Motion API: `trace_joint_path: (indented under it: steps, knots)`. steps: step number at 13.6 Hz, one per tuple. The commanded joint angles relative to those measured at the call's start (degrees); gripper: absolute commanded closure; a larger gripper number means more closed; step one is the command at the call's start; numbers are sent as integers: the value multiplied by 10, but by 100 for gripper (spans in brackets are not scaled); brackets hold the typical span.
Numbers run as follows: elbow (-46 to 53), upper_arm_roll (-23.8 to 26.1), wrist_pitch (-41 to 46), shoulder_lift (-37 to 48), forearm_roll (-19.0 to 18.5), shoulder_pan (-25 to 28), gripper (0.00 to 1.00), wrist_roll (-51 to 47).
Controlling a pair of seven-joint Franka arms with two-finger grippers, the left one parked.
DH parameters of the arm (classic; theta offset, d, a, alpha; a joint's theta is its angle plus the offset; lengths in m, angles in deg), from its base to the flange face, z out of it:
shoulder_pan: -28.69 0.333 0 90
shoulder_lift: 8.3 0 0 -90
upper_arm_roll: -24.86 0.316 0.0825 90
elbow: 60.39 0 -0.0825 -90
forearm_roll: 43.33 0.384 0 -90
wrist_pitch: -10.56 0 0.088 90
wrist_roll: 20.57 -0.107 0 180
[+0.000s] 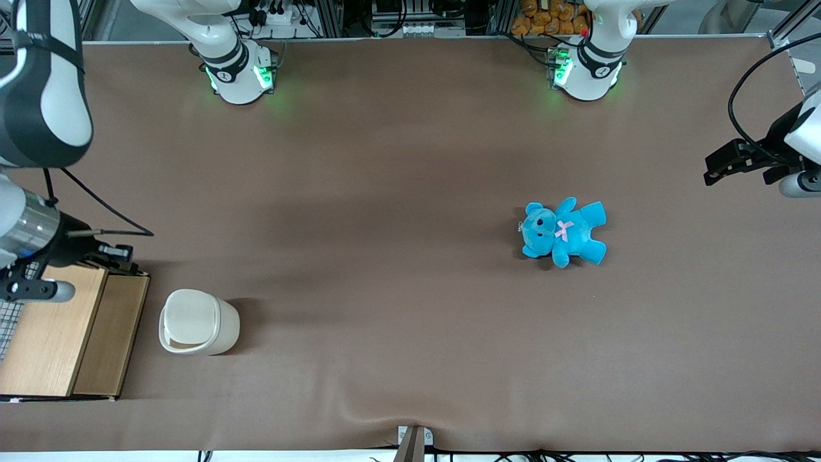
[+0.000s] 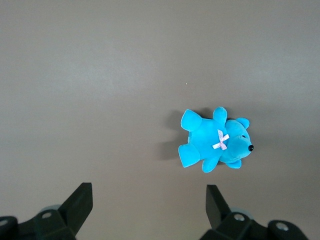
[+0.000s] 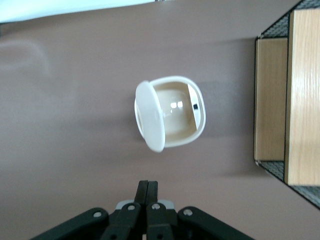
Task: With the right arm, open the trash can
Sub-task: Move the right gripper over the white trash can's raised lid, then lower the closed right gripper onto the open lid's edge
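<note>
1. Widest of all, the brown cloth-covered bench [image 1: 385, 160] runs the whole width of the front view, and every loose thing sits on it.
2. The big white jointed right arm [image 1: 38, 83] hangs over the working arm's end of the bench, above the light wooden box with wire mesh sides [image 1: 58, 333].
3. That box sits at the same end, nearer the front camera than the arm's base, and the small cream-white plastic trash can [image 1: 197, 322] stands just beside it, apart from it.
4. And look at that can in the right wrist view: the swing lid [image 3: 150, 122] is tipped up on edge at one side, and the beige inside is showing. By my reading the opening is done; nothing but pulling away seems left.
5. The bright blue plush teddy bear [image 1: 563, 231] lies well apart, toward the parked arm's end.
6. Smallest, the black two-finger gripper [image 3: 147, 192]: it hovers above the bench near the can, touching nothing, jaws pressed together and empty.
</note>
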Motion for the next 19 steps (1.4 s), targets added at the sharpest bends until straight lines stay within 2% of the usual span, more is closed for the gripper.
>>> trace_joint_path:
  steps: [1, 11, 19]
  knots:
    - [23, 3, -17, -31, 7, -1, 100, 6]
    - [22, 4, -131, -108, 5, 15, 100, 18]
    - [22, 3, -143, -119, 0, 9, 100, 62]
